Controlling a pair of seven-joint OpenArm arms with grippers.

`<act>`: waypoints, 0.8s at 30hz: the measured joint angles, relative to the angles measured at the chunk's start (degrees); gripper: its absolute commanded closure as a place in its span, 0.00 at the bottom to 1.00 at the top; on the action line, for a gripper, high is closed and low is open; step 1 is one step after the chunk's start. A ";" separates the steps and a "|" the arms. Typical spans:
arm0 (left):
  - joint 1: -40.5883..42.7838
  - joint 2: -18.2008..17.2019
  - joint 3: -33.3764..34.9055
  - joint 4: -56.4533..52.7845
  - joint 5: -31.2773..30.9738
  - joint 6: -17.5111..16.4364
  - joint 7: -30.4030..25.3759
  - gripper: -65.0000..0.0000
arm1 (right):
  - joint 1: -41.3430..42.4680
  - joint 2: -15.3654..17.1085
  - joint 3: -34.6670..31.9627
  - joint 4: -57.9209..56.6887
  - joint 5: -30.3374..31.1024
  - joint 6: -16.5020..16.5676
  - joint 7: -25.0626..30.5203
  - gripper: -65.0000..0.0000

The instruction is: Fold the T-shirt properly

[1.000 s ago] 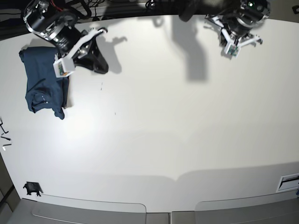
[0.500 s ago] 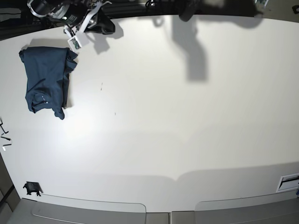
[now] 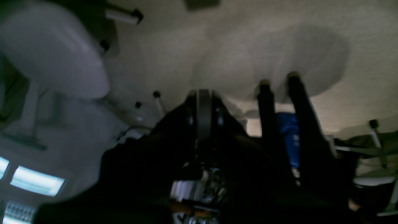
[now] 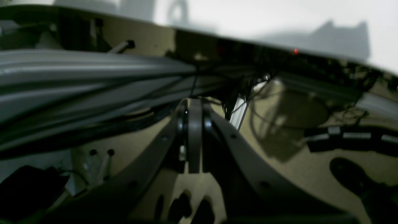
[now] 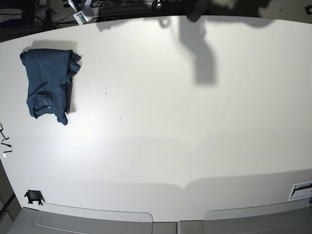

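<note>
The dark teal-blue T-shirt (image 5: 48, 83) lies folded into a narrow bundle at the far left of the white table (image 5: 195, 146). Neither gripper touches it. Only a white tip of my right arm (image 5: 80, 13) shows in the base view, beyond the table's back edge. In the right wrist view my right gripper (image 4: 195, 124) is shut and empty, with cables and the table's underside behind it. My left arm is out of the base view. In the left wrist view my left gripper (image 3: 203, 105) is shut and empty, with the room's floor and chair legs behind it.
A small black object (image 5: 33, 196) sits near the front left corner. Small white bits (image 5: 4, 144) lie at the left edge. A white slotted piece (image 5: 300, 190) is at the front right edge. Arm shadows (image 5: 197, 48) fall on the back of the table.
My right arm has drawn back from beside the T-shirt to beyond the table's back edge. My left arm has left the base view. The T-shirt has not moved.
</note>
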 measured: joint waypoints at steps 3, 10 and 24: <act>0.00 -0.04 0.00 0.00 -1.01 0.04 0.04 1.00 | -2.32 -0.02 0.00 0.00 0.28 0.00 0.20 1.00; 0.02 -0.07 0.00 0.00 -2.32 5.42 0.17 1.00 | -11.32 1.66 0.00 0.02 0.35 0.00 0.22 1.00; 0.00 -0.15 0.00 -4.50 -2.95 5.11 -2.05 1.00 | -14.43 11.45 -0.46 -7.54 -11.74 -0.02 7.23 1.00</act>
